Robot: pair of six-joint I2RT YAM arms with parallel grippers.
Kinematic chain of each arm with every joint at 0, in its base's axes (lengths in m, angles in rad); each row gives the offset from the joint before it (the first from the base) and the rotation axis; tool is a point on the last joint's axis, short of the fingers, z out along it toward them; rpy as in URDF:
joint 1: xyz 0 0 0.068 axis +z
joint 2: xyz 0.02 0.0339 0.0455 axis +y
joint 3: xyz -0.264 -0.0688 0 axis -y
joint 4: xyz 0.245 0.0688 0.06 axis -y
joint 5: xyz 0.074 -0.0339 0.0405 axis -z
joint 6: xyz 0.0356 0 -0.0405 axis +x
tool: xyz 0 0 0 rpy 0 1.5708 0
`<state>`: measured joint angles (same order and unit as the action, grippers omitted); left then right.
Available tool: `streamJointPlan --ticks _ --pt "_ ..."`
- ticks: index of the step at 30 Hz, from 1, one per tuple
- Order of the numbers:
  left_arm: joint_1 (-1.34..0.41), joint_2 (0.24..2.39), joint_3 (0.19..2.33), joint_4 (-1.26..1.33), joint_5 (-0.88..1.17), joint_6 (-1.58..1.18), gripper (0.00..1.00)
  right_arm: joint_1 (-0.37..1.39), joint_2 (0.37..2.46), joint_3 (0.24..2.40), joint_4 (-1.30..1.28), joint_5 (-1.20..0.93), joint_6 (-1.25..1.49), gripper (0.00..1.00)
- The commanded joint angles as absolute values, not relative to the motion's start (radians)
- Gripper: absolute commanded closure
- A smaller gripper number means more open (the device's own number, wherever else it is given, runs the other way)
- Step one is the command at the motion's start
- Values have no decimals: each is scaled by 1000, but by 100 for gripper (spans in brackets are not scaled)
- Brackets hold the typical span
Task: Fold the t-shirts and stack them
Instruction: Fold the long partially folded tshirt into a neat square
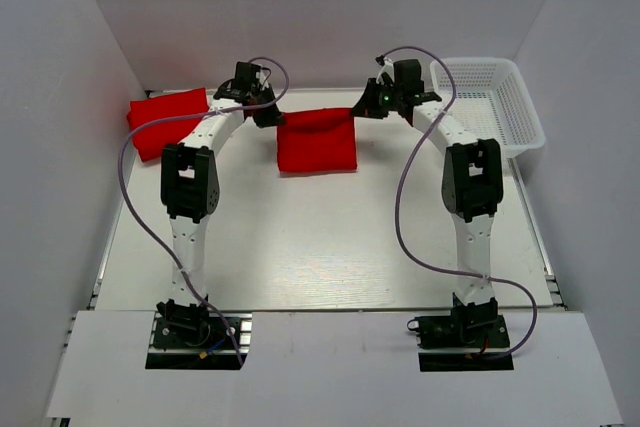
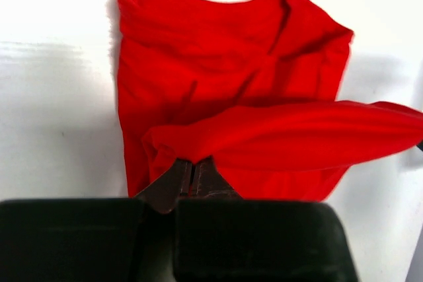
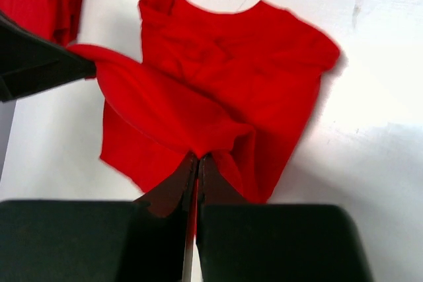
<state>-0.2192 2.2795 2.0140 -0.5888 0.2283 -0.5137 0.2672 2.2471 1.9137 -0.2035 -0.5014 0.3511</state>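
the left jaws are clamped shut on one upper corner of a red t-shirt (image 1: pixel 316 147) and the right jaws on the other. its top edge hangs stretched between them toward 12 o'clock on the tabletop (image 1: pixel 320 247), and its lower part lies on the surface. in both wrist views a lifted flap sits above a flat layer. a second red t-shirt (image 1: pixel 168 110) lies folded at 10 o'clock, and a white lattice basket (image 1: pixel 525 117) stands at 2 o'clock. by my reading one shirt is finished. the held one needs its fold completed, then stacking on the other.
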Motion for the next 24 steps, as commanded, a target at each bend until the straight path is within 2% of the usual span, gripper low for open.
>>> streamJointPlan --ticks 1,6,10,11,12,13,14,18,24 --pt "-204 2276 2069 -499 219 -522 100 256 2299 1999 -39 -519 377 100" --pt "-204 2299 2080 -439 210 -531 100 253 2356 2011 109 -496 377 100" --pt "-195 2324 2117 -439 201 -531 99 253 2391 2040 121 -492 379 100" --pt "-195 2336 2117 -439 212 -531 85 250 2404 2052 120 -489 376 93" --pt "-195 2336 2117 -439 212 -531 60 252 2411 2062 123 -485 379 61" --pt "-195 2345 2117 -430 212 -531 1 256 2413 2071 138 -480 385 40" --pt "-186 2345 2126 -430 212 -540 0 250 2427 2085 138 -477 387 10" --pt "-176 2345 2158 -430 180 -540 0 239 2425 2158 110 -483 388 10" --pt "-167 2293 2109 -440 179 -415 0 241 2320 2013 66 -471 336 10"
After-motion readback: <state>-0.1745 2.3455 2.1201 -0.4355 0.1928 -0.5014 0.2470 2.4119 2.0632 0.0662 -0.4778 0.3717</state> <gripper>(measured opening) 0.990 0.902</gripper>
